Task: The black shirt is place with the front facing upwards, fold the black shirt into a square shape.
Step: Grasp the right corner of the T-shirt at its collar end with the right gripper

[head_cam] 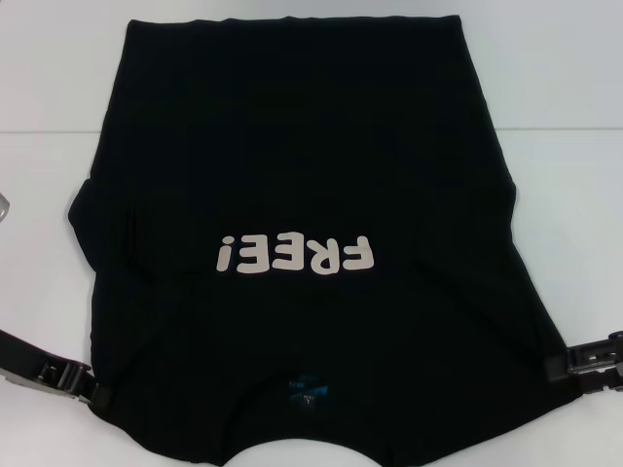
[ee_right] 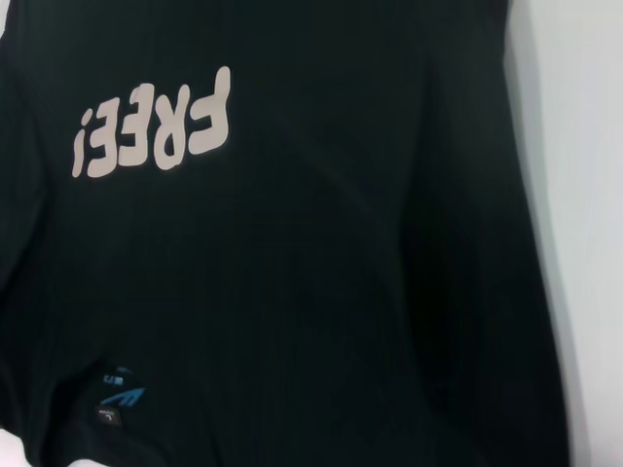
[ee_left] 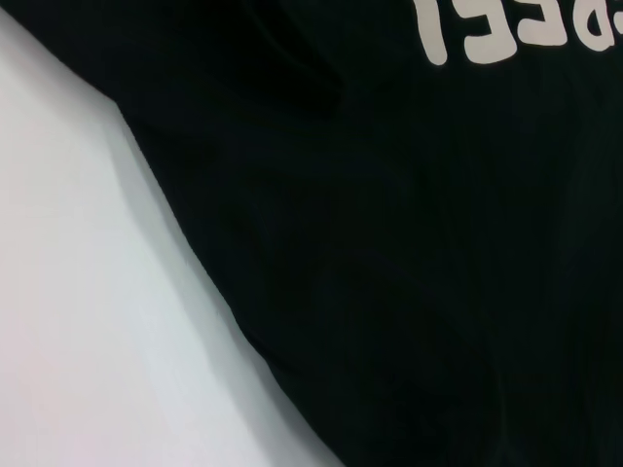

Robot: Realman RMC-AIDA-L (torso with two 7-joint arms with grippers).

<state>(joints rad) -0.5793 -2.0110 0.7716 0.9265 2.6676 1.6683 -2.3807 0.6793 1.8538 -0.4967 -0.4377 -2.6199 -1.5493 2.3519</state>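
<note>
The black shirt point(head_cam: 302, 175) lay spread on the white counter point(head_cam: 565, 88), front side up, with its neck at the near edge and its hem at the far edge. The sleeves looked already tucked in, so the sides ran almost straight. The left tool point(head_cam: 68, 377) was at the shirt's near left corner, and the right tool point(head_cam: 584, 362) was at the near right corner. Both touched the edge of the cloth. I could not tell how far either tool was open, or if it had hold of the cloth, because the fingers were hidden by the dark shirt. The step in hand seemed to be taking both near corners to fold the neck end toward the far edge. To do it well, each tool should pinch all the layers at its corner, and both should lift together, so the fold comes out straight. They should move at the same speed and lay the cloth down flat, with its edges lined up. The shirt was soft and thin, so it would sag and wrinkle easily. It was plain and dull, not shiny. The pale letters point(head_cam: 294, 255) looked smooth and flat, and a small blue label point(head_cam: 305, 386) sat inside the neck. The counter looked hard and smooth.
</note>
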